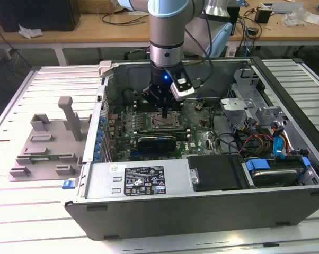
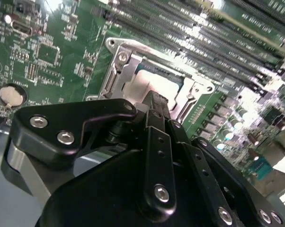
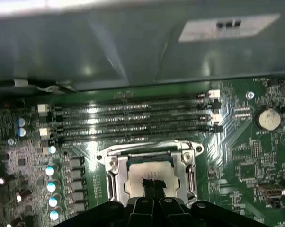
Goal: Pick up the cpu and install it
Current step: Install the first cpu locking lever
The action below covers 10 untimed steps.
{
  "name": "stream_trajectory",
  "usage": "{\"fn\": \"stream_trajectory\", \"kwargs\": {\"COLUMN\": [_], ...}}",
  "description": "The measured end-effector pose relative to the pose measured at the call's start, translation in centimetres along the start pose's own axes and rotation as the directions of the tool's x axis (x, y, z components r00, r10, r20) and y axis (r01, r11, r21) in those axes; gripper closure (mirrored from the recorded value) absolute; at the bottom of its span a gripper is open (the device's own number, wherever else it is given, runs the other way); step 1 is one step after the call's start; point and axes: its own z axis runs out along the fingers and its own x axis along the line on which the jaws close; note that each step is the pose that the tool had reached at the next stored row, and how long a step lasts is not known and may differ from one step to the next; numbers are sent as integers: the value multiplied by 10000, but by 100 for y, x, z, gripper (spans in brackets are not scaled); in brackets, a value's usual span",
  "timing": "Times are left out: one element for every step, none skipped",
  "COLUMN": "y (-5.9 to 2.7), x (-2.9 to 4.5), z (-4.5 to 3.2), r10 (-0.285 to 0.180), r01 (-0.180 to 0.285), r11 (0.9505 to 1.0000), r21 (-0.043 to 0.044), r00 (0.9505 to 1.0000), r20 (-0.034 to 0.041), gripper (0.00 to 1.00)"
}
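A pale ribbed metal work surface (image 1: 37,222) carries the scene in the exterior view, its slats catching bright overhead light near the front edge. Beyond its far edge stands a long wooden bench (image 1: 96,32) strewn with cables (image 1: 122,18), and a dark box (image 1: 37,13) sits at the bench's left end.

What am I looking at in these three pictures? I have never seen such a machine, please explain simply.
It is a robot arm working inside an open computer case that lies on a slatted table. The exterior view looks at the scene from off the arm; both wrist views come from cameras riding on the arm. The gripper reaches down to the green motherboard. There, the cpu, a pale silver square, sits inside the metal-rimmed socket frame, and the fingertips meet on its top. A grey plastic tray lies beside the case, on the exterior view's left.
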Motion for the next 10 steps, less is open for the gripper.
{"fn": "stream_trajectory", "kwargs": {"y": [-1,-2,-2,-2,-2,-2,-2,-3,-3,-3], "x": [0,0,0,0,-1,-1,-1,0,0,0], "z": [0,0,0,0,0,0,0,-7,-16,-30], "r10": [-53,-254,-404,-524,-827,-932,-986,-994,-994,-995], "r01": [53,254,404,524,827,932,986,994,994,995], "r11": [10000,9997,9992,9986,9966,9957,9951,9950,9950,9950], "r21": [0,1,0,0,-1,-1,-2,2,1,0], "r00": [10000,9997,9992,9986,9966,9957,9951,9950,9950,9950], "r20": [0,2,4,6,9,10,11,9,10,11], "gripper": [89,89,89,89,89,89,89,89,89,89]}}
